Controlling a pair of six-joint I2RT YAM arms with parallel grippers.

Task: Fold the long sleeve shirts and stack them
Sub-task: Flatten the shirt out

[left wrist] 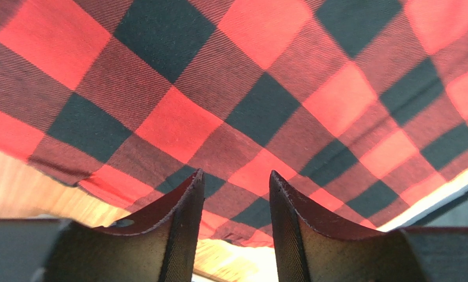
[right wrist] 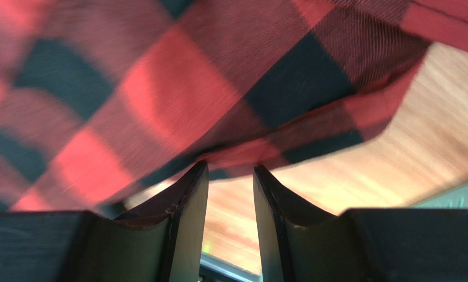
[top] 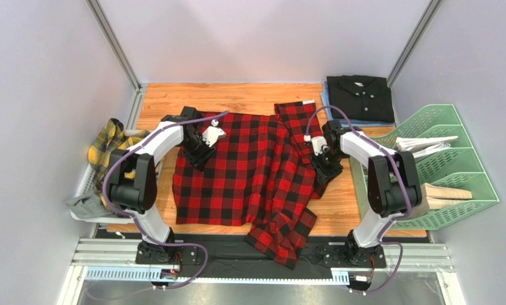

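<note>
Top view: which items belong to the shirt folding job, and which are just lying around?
Job:
red-and-black check shirt, spread mid-table
black shirt, folded, far right corner
yellow plaid shirt, left edge

Lying about:
green file rack
papers in it
grey cloth, left edge

red check shirt (right wrist: pixel 177 88): blurry up close, edges cut off
right gripper (right wrist: pixel 230 167): can't tell if it's pinching cloth
yellow plaid shirt (top: pixel 111 138): partly behind left arm (top: pixel 138 175)
</note>
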